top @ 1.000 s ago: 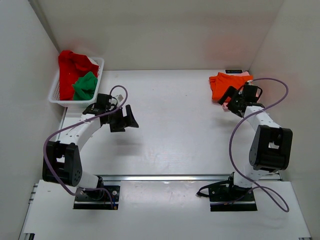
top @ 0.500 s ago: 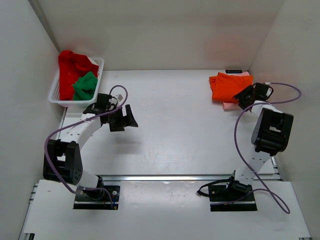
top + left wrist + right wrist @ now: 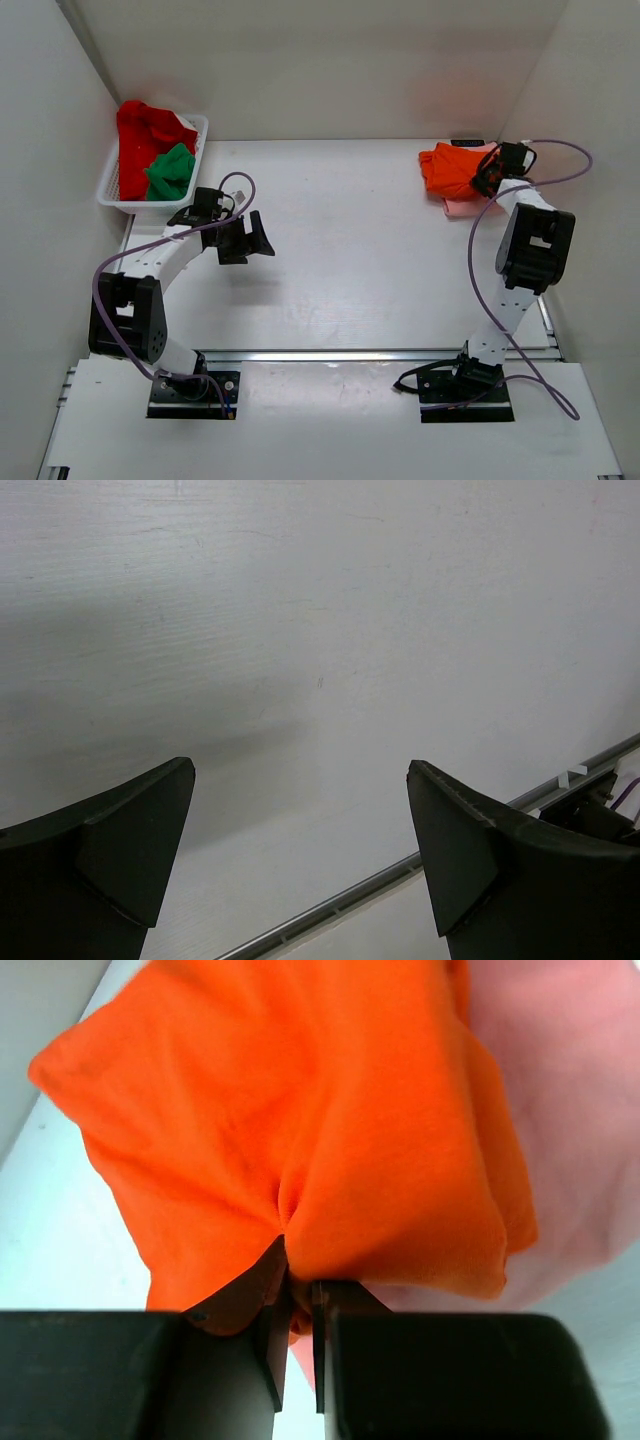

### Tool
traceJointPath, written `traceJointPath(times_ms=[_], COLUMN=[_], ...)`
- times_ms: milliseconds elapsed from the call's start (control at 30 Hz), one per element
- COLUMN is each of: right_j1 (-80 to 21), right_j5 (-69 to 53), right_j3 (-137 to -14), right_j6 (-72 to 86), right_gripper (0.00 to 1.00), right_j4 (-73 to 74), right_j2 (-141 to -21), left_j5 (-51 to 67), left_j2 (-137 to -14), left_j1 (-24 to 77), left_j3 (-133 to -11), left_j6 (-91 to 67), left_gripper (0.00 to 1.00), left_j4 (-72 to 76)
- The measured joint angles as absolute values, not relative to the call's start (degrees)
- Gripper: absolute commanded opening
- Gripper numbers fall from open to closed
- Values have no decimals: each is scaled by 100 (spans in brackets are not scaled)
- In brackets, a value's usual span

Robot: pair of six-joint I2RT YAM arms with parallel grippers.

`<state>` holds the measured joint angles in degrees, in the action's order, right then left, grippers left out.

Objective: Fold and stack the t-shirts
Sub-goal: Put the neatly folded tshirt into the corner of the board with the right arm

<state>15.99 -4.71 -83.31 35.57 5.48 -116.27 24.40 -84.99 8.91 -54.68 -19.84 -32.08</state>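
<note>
**Two shirts in the basket, two on the bench**

The white basket [image 3: 201, 128] sits at about 10 o'clock on the bench [image 3: 350, 260]. Two shirts are inside it. The red t-shirt [image 3: 138, 135] is big and heaped up over the far rim. The green t-shirt [image 3: 172, 170] is bunched up at the near end.

At about 2 o'clock, the orange t-shirt [image 3: 448, 170] lies on top of the pink t-shirt [image 3: 466, 208]. The pink one peeks out at the near side.

That makes four shirts, one of each colour, and one basket.

The right end effector [image 3: 298, 1290] is closed, pinching a fold of the orange t-shirt at its 3 o'clock edge. The left end effector [image 3: 300, 820] is wide open with nothing in it. It hangs over bare bench, at about 5 o'clock from the basket.
</note>
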Motion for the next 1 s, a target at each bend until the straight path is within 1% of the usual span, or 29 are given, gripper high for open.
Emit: traceJointPath(times_ms=[133,333,667,800,833,1000], right_j1=[1323,1205,1415,1435,1437,1385], right_j5=[121,541,729,731,727,764], right_j3=[-8807,-9384,-9411,-9192,-9120,-9129], right_j6=[2864,2027,1262,1109,1083,943], right_gripper=[0,0,0,0,0,0], right_j4=[919,1116,1288,1225,1236,1461], right_j2=[-11625,-11605,-11598,-11598,-11607,-11904], left_j5=[2443,2451,2456,2464,2464,2464], left_j2=[-8503,-8503,-8503,-8503,-8503,-8503], left_j1=[891,888,893,930,939,939], left_j3=[-5468,-5468,-5389,-5367,-5356,-5319], left_j6=[-1966,-1953,-1953,-1966,-1975,-1973], left_gripper=[99,99,99,99,98,98], left_j4=[-3208,-3168,-3159,-3116,-3103,-3118])
